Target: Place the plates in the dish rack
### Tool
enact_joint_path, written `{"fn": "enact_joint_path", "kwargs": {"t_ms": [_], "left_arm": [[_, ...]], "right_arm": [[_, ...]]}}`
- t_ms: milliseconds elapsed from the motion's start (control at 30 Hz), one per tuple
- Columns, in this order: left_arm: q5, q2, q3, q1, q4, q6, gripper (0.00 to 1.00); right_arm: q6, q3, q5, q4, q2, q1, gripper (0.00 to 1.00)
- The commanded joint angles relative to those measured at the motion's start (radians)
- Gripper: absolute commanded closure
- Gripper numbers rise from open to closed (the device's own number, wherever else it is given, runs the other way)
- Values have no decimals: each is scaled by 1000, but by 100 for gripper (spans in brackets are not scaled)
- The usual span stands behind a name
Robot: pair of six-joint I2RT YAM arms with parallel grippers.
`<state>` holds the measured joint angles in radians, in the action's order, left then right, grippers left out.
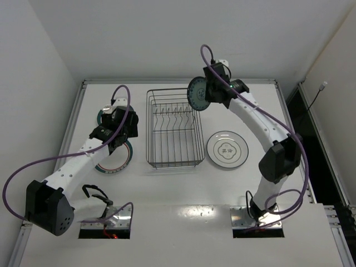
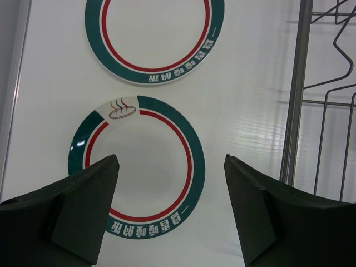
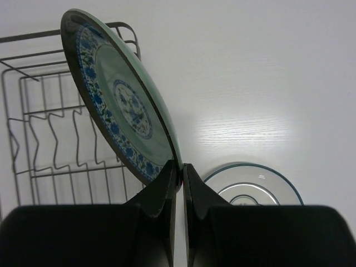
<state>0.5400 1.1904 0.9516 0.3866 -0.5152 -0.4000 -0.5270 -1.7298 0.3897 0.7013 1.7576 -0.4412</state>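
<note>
found the dish rack (image 1: 148, 130) mid-table with no plate between its prongs, so judged the loading barely begun. noted a blue-patterned plate (image 3: 119, 111) held on edge above the rack's far right corner, its rim pinched tight in the right gripper (image 3: 179, 166) (the closest to going in). saw a white plate (image 1: 227, 149) lying flat just right of the rack. spotted one teal-and-red plate (image 2: 144, 161) and a second teal-and-red plate (image 2: 156, 28) flat on the left, below the left gripper (image 2: 171, 161), spread wide and holding nothing. reckoned all four yet to be slotted.
</note>
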Motion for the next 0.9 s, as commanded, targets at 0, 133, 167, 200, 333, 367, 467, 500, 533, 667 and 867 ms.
{"fn": "enact_joint_path", "kwargs": {"t_ms": [0, 133, 167, 200, 333, 367, 467, 500, 533, 667, 867], "left_arm": [[23, 0, 18, 6, 15, 1, 26], [23, 0, 18, 6, 6, -8, 26], [23, 0, 18, 6, 6, -8, 26], [23, 0, 18, 6, 6, -8, 26], [23, 0, 18, 6, 6, -8, 26], [23, 0, 18, 6, 6, -8, 26], [23, 0, 18, 6, 6, -8, 26], [23, 0, 18, 6, 6, -8, 26], [23, 0, 18, 6, 6, -8, 26], [23, 0, 18, 6, 6, -8, 26], [23, 0, 18, 6, 6, -8, 26]], "right_arm": [[-20, -82, 191, 43, 46, -60, 100], [-45, -140, 242, 85, 104, -93, 100], [-45, -157, 242, 101, 140, -93, 100], [-45, -189, 256, 130, 157, -106, 100], [-80, -247, 319, 205, 238, -154, 100], [-100, -258, 336, 217, 252, -163, 100], [-128, -267, 359, 250, 283, -174, 100], [-146, -267, 359, 265, 295, -174, 100], [-146, -267, 359, 265, 295, -183, 100], [-165, -245, 359, 265, 304, -183, 100], [-183, -217, 400, 256, 252, -202, 100]]}}
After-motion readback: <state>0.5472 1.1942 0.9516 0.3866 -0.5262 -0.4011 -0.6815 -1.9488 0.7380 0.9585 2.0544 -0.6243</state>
